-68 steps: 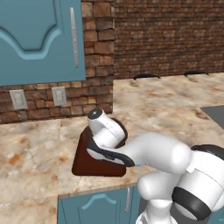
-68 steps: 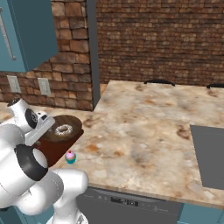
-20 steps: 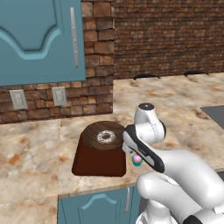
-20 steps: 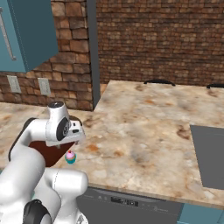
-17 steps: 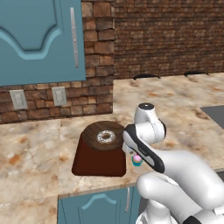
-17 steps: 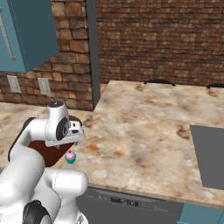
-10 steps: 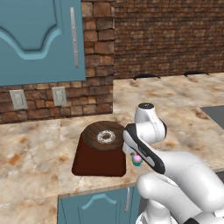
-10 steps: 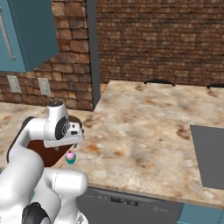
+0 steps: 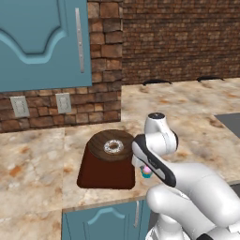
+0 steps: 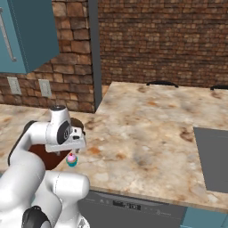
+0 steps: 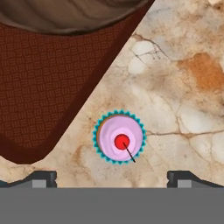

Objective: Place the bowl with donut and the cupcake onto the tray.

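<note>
Marbled countertop (image 11: pixel 183 87) carries the cupcake (image 11: pixel 119 138) just beside the tray (image 11: pixel 39 78), where the bowl (image 9: pixel 112 146) with the donut (image 9: pixel 113 146) already sits. Above the cupcake, the gripper (image 11: pixel 111 177) hangs with fingers spread wide. An off-centre descent could tip the cupcake or squash its frosting.

Marbled beige counter (image 9: pixel 33 159), tray (image 9: pixel 104 171) lying flat on it, cupcake (image 11: pixel 119 137) apparently just beside the tray
</note>
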Robot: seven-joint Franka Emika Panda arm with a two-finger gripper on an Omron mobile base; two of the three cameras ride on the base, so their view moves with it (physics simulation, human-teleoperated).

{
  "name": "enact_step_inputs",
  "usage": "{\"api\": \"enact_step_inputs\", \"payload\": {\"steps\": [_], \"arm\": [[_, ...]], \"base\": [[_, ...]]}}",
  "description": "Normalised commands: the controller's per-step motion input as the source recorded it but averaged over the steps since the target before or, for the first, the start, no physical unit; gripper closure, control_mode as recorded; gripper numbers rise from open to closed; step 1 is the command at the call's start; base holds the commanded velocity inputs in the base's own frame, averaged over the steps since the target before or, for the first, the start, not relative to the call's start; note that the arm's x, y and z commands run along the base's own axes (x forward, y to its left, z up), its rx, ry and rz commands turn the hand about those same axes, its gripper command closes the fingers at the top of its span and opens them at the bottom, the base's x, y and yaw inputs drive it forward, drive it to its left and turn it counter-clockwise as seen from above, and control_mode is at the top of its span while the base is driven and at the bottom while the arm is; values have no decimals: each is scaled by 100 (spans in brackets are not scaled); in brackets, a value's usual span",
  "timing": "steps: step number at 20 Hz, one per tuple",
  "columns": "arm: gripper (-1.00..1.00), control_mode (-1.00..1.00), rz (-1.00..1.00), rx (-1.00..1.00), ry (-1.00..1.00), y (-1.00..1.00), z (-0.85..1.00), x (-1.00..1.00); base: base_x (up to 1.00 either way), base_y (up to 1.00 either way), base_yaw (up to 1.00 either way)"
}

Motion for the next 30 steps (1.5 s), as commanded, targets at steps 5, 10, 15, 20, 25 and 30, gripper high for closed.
{"api": "enact_step_inputs", "payload": {"steps": [5, 10, 15, 20, 25, 30], "arm": [[-100, -100, 0, 0, 0, -2, -12, 0], [-100, -100, 0, 0, 2, 0, -12, 0], [-100, -100, 0, 0, 1, 0, -11, 0], [-100, -100, 0, 0, 2, 0, -8, 2], [-100, -100, 0, 0, 2, 0, -5, 4], [-100, -100, -1, 0, 4, 0, 0, 7]], "base": [[0, 0, 0], [0, 0, 0], [0, 0, 0], [0, 0, 0], [0, 0, 0], [0, 0, 0]]}}
